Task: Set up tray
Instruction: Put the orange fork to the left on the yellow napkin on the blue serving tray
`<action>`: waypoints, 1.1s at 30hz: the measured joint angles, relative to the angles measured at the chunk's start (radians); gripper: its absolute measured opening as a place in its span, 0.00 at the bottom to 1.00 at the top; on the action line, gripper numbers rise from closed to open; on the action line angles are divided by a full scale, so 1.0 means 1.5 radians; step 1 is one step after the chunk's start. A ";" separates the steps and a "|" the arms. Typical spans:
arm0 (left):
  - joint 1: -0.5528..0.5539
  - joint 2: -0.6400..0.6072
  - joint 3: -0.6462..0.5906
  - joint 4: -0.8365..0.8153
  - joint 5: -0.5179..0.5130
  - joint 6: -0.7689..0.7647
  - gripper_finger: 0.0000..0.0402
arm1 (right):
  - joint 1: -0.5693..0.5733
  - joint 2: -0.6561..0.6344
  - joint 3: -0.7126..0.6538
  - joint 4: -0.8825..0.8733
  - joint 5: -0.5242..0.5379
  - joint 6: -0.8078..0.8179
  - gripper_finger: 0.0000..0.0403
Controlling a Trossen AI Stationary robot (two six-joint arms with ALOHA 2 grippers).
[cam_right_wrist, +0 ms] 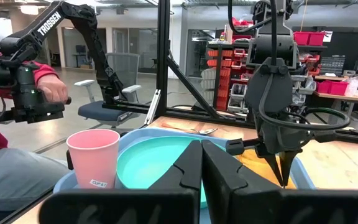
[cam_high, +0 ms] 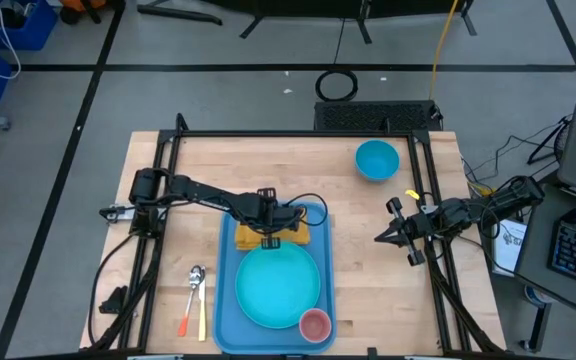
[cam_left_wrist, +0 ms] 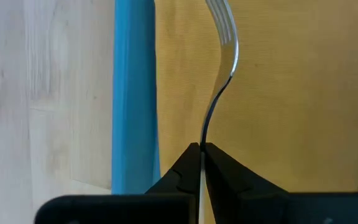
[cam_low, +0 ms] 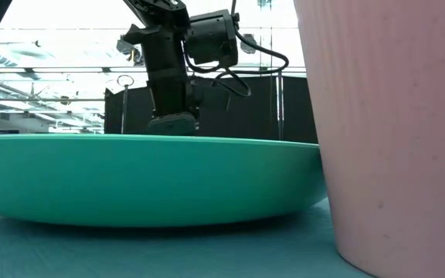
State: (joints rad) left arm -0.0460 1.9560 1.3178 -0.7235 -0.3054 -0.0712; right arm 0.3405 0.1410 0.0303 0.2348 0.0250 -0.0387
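The blue tray (cam_high: 226, 300) lies at the table's near middle. On it are a round turquoise plate (cam_high: 278, 285), a pink cup (cam_high: 314, 325) at the near right corner, and a folded yellow napkin (cam_high: 253, 238) at the far end. My left gripper (cam_high: 274, 228) stands over the napkin, shut on a metal fork (cam_left_wrist: 224, 56). The fork's tines point away from the fingers toward the napkin (cam_left_wrist: 278, 93). My right gripper (cam_high: 381, 238) is shut and empty over the wood, right of the tray. My left gripper pinches the fork's handle (cam_left_wrist: 203, 134) between its two fingers, which lie along the fork. The fingers (cam_right_wrist: 283, 163) point down from above. The fork hangs below them, edge-on, over the napkin; whether the tines touch the napkin I cannot tell.
A blue bowl (cam_high: 376, 160) stands at the far right of the table. A spoon (cam_high: 196, 278) and a yellow-handled knife (cam_high: 193, 318) lie on the wood left of the tray. A person's arm in a red sleeve (cam_right_wrist: 45, 87) shows beyond the table.
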 joint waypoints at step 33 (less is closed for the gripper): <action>0.001 0.001 0.000 0.011 0.029 -0.026 0.06 | 0.000 0.000 0.000 0.000 0.000 0.000 0.00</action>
State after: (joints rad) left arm -0.0441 1.9572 1.3178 -0.7071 -0.2619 -0.1104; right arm 0.3405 0.1410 0.0303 0.2348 0.0253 -0.0387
